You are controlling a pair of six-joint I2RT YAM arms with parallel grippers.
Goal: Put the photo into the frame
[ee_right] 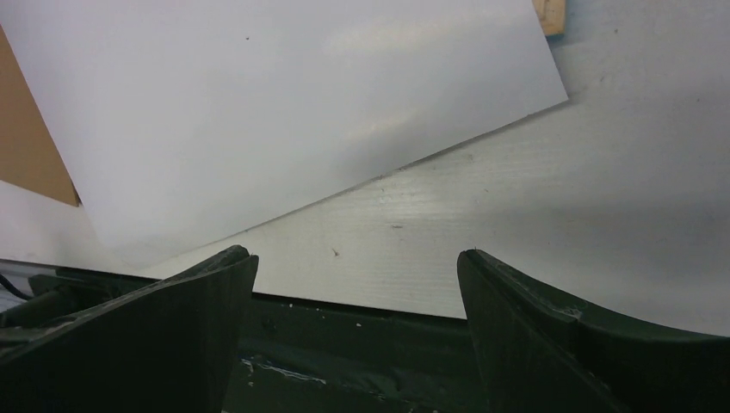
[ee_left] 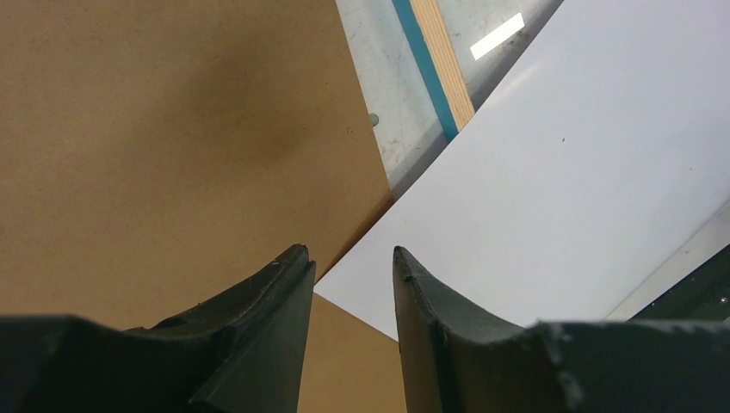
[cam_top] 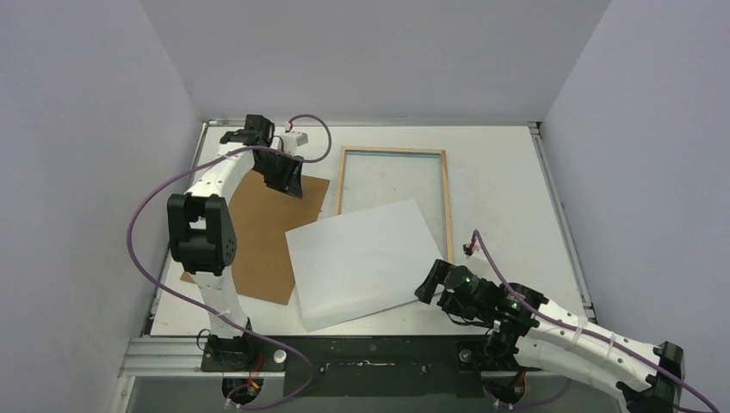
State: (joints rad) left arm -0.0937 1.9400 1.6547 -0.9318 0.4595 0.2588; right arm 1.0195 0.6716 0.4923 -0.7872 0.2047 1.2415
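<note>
photo [cam_top: 361,262] white side up, centre toward 6 o'clock, overlapping frame [cam_top: 392,151] at 12 o'clock and brown board [cam_top: 250,241] at 9 | left gripper [cam_top: 288,185] 10 o'clock over board, jaws slightly parted, empty | right gripper [cam_top: 430,282] 5 o'clock by photo's corner, jaws wide, empty

Nothing legible showed in any view: no writing, label, brand, number or sign on the photo [cam_top: 361,262], frame [cam_top: 448,198], backing board [cam_top: 258,237] or tabletop [cam_top: 508,198].
</note>
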